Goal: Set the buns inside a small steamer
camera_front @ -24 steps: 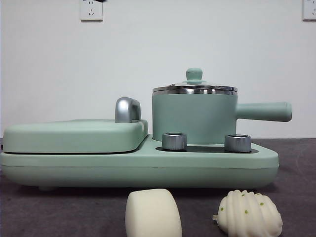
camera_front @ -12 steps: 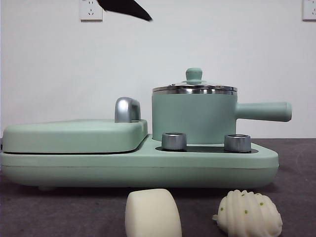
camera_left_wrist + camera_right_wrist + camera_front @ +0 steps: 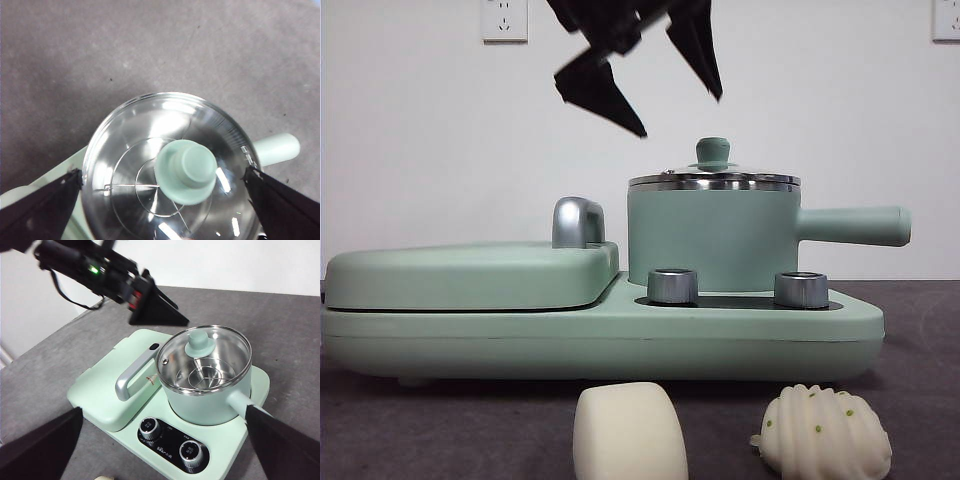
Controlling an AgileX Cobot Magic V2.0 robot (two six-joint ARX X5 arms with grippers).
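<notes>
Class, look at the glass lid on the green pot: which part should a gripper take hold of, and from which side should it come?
Probably the mint-green knob at the centre of the glass lid, taken from straight above. It is the only raised part; the glass around it is smooth and domed, offering no hold. The left gripper hangs open above it, jaws spread wide.

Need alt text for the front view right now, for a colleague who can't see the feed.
The open left end effector hangs above the small steamer, whose lid is still on. Both buns, smooth and ridged, lie on the table in front.
</notes>
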